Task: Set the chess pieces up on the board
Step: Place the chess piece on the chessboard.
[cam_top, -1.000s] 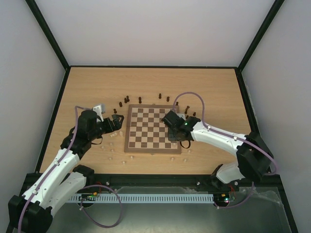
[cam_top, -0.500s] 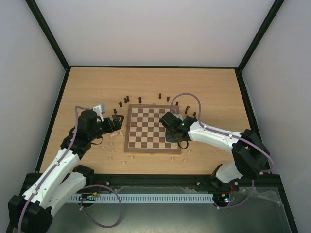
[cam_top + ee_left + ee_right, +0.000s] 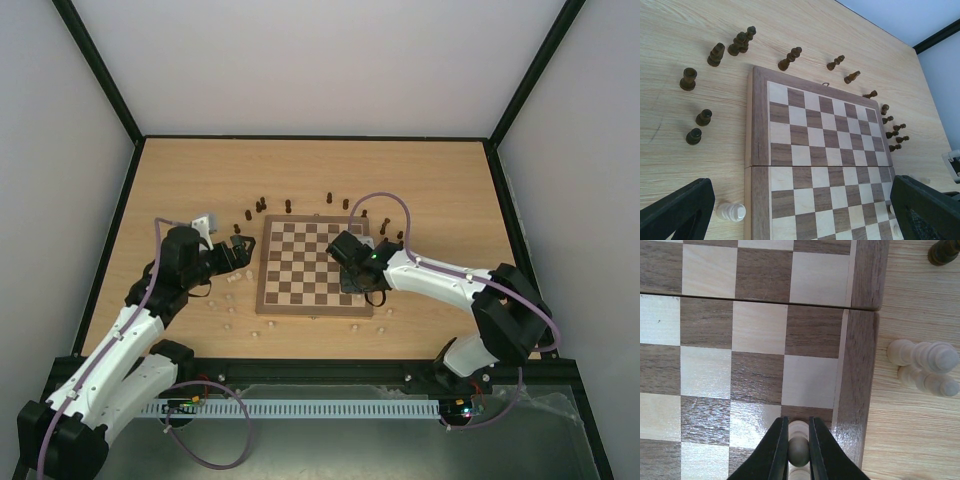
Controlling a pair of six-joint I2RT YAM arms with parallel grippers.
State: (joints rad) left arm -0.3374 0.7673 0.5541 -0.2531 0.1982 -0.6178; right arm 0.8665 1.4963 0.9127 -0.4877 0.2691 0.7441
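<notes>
Right pincer (image 3: 797, 422): clamped on a pale piece (image 3: 798, 450), poised over the board (image 3: 860, 365)'s right-edge square for placing.
Left pincer (image 3: 800, 187): apart, idle beside the board's left border.

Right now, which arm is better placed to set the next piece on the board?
Right. The right gripper is shut on a pale chess piece just over the board edge squares; the left gripper is open, empty, beside the board.
</notes>
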